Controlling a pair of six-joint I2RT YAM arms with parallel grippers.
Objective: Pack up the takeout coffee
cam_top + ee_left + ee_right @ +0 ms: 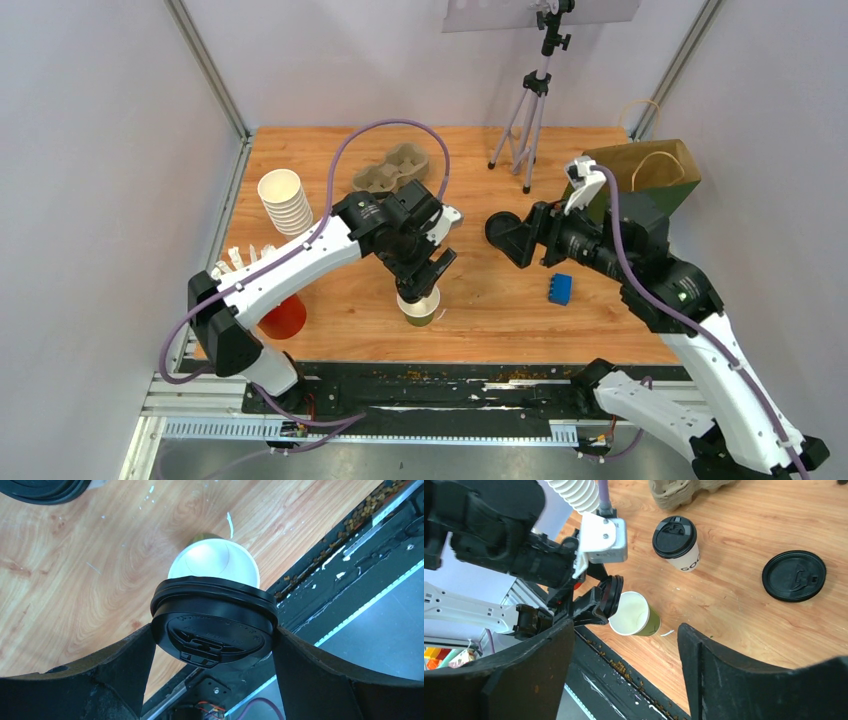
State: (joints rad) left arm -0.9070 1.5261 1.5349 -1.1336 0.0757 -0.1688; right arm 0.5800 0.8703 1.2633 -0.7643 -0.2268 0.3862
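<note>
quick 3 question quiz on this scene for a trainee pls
1. True or false: the olive-green cup stands without a lid.
2. What is the left end effector gripping? A) black lid B) red cup C) blue block
3. Fill in: the right end effector is ____ (open or shut).
Key: 1 true; 2 A; 3 open

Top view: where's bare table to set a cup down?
Free: wood between green cup and blue block; also between cardboard carrier and tripod. Crowded: left edge, with stacked cups and red cup, and around left tool holding lid.
</note>
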